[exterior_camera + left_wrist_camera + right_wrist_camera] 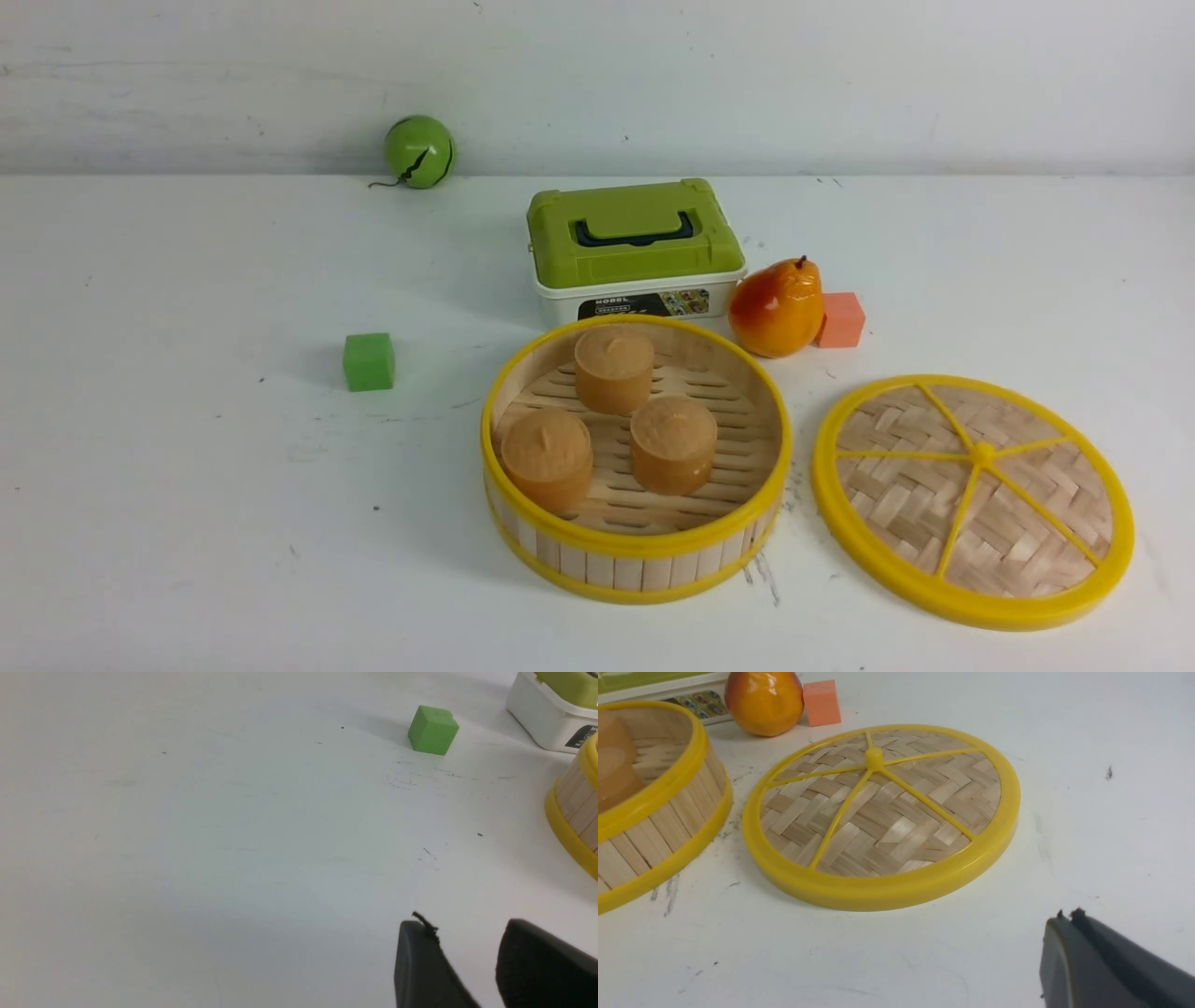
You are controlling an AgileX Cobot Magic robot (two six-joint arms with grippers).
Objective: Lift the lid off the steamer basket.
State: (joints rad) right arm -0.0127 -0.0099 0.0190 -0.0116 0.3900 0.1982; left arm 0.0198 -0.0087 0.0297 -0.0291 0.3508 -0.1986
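While the bamboo steamer lid (1046,509) lies flat on the table (187,523), knob side up, the open steamer basket (630,546) sits just beside it, to its left, with three small tan bun-shaped pieces (551,462) standing on its slatted floor. Neither arm reaches into the front view; each shows only its gripper, in its own wrist view. The left gripper (460,921) hangs over bare table, its fingers apart with nothing between them, well apart from the green cube (432,730). The right gripper (1066,917) has its fingers together, holding nothing, and is near the lid but not touching it. Behind the basket stands the green-topped white box (635,233), with the orange-red pear (780,308) and the salmon-coloured cube (841,320) to its right.
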